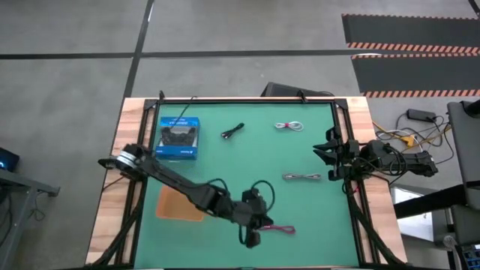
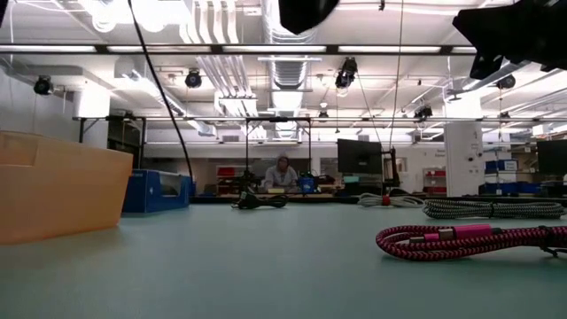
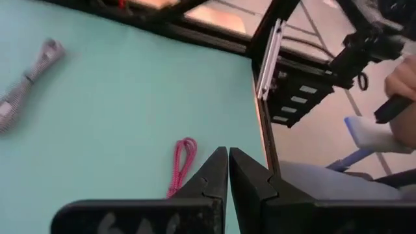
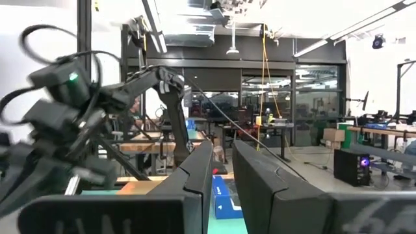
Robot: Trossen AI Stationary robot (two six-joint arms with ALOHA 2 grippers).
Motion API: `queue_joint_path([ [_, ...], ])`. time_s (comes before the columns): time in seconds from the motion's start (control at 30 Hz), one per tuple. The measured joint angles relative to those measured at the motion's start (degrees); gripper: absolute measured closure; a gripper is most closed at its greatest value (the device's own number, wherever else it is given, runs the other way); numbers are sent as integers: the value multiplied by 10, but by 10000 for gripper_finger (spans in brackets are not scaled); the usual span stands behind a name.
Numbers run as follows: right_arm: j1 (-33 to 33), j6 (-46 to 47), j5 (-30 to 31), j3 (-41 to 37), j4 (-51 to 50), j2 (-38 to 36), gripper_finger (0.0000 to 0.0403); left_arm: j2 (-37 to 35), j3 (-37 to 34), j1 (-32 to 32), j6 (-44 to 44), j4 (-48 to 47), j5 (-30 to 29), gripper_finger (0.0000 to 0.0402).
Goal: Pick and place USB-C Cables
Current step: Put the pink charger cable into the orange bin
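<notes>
Operator: Report the position of each cable.

Technician: Four bundled USB-C cables lie on the green table mat (image 1: 300, 217). The short black bundled cable (image 1: 233, 131) and the white bundled cable (image 1: 289, 126) are at the far side. The grey braided cable (image 1: 302, 177) is right of centre. The red-pink braided cable (image 1: 277, 229) is at the near edge.

Operator: State of the end effectors?

Technician: The left gripper (image 1: 252, 238) hangs over the near edge, just beside the red-pink braided cable. Its fingers (image 3: 211, 172) are pressed together and hold nothing. The right gripper (image 1: 324, 151) waits at the right edge, clear of the mat; its fingers (image 4: 195, 170) stand slightly apart, empty.

Operator: Task progress?

Technician: The flat orange-brown rectangular tray (image 1: 171, 211) shows no cable in it. Judged from this, no cable is placed; all four remain. The blue carton picturing a black game controller (image 1: 178, 138) is not part of the task.
</notes>
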Motion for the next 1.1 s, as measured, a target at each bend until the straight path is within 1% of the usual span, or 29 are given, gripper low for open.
queue_joint_path([
  [0.07, 0, 6, 0, 0, 1, 0, 351, 20, 19, -3, 12, -1, -1, 401],
  [0.13, 0, 6, 0, 0, 2, 0, 351, 39, 42, -2, 31, -23, -11, 401],
  [0.23, 0, 3, 1, 0, 12, 0, 351, 63, 66, 9, 30, -60, -30, 401],
  [0.37, 0, -10, 1, 0, 29, 0, 351, 99, 86, 10, 33, -72, -49, 401],
  [0.57, 0, -21, 2, 0, 33, 1, 351, 124, 81, -6, 29, -72, -42, 402],
  [0.93, 0, -42, 2, 9, 35, 1, 351, 121, 66, -7, 32, -70, -34, 401],
  [1.0, 0, -43, 2, 13, 32, 1, 351, 121, 65, -10, 27, -71, -30, 394],
  [1.1, 0, -42, 2, 16, 32, 1, 351, 123, 65, -15, 28, -58, -27, 373],
])
